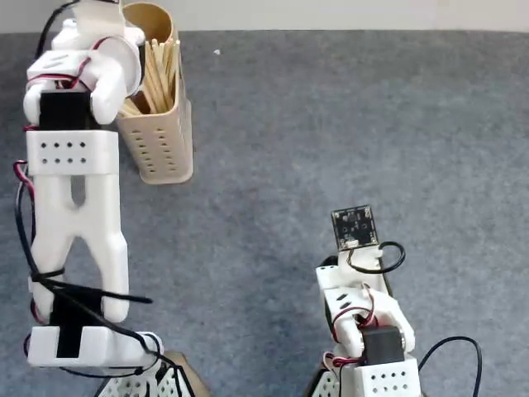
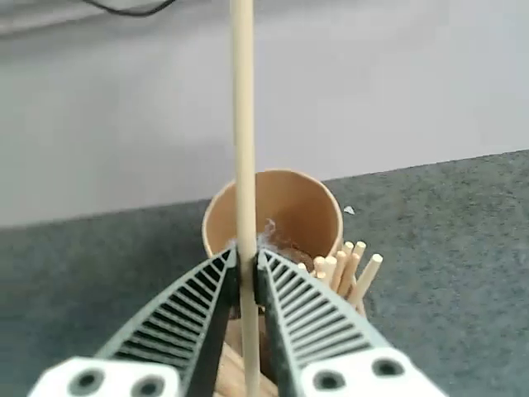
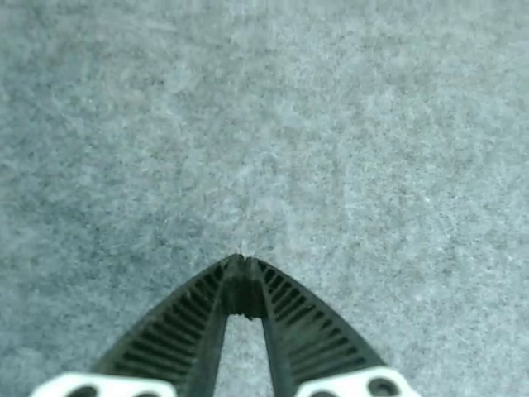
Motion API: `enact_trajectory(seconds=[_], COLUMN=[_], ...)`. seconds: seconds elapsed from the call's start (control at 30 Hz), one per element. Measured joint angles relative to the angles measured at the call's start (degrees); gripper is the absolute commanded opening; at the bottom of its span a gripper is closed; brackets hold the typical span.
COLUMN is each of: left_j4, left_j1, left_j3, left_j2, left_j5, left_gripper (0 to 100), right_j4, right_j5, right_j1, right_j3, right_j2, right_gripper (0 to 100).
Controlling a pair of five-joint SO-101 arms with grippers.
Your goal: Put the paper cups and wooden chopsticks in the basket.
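Beige basket (image 1: pixel 161 149) w/ rows of dot holes at 11 o'clock, pale wood chopsticks (image 1: pixel 161 70), tan paper cup (image 2: pixel 285 207), grey flecked carpet (image 1: pixel 331 124), white arms (image 1: pixel 74 207) w/ black ribbed fingers (image 2: pixel 306 306), red wires (image 1: pixel 351 318).

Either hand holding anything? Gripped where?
Left hand is shut on one pale round wooden chopstick, pinched on its shaft, with a long length standing out beyond the grip. Right hand is shut on nothing.

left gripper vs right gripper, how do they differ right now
The left gripper is shut on a wooden chopstick; the right gripper is shut on nothing. The left gripper is above the paper cup and basket; the right gripper is over the grey table. Both are black, ribbed and shut.
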Motion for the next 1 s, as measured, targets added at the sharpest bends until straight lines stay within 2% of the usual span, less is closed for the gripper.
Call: enact_trajectory(seconds=[0.13, 0.23, 0.47, 0.63, 0.83, 1.0], left_j4=[-3.69, -7.74, -10.73, -7.82, -1.41, 1.05], left_j1=[0.0, 0.0, -0.09, -0.09, -0.09, -0.09], left_j3=[5.45, 10.55, 16.53, 16.53, 17.41, 27.6], left_j2=[0.0, 0.0, 0.0, -2.2, -13.8, -27.08], left_j5=[5.19, 6.15, 6.33, 6.59, 6.59, 6.59], left_gripper=[1, 1, 18, 15, 14, 14], right_j4=[0.0, 0.0, 0.0, 0.0, 0.0, 0.0], right_j5=[0.0, 0.0, 0.26, 1.58, 1.67, 1.67], right_j1=[0.0, 0.0, 0.0, 0.0, 0.0, 1.41], right_j3=[0.0, 0.0, 0.0, 0.0, 0.0, 0.0], right_j2=[0.0, 0.0, 0.0, 0.0, 0.0, 0.0], right_gripper=[0.5, 0.5, 0.5, 0.5, 0.5, 0.5])
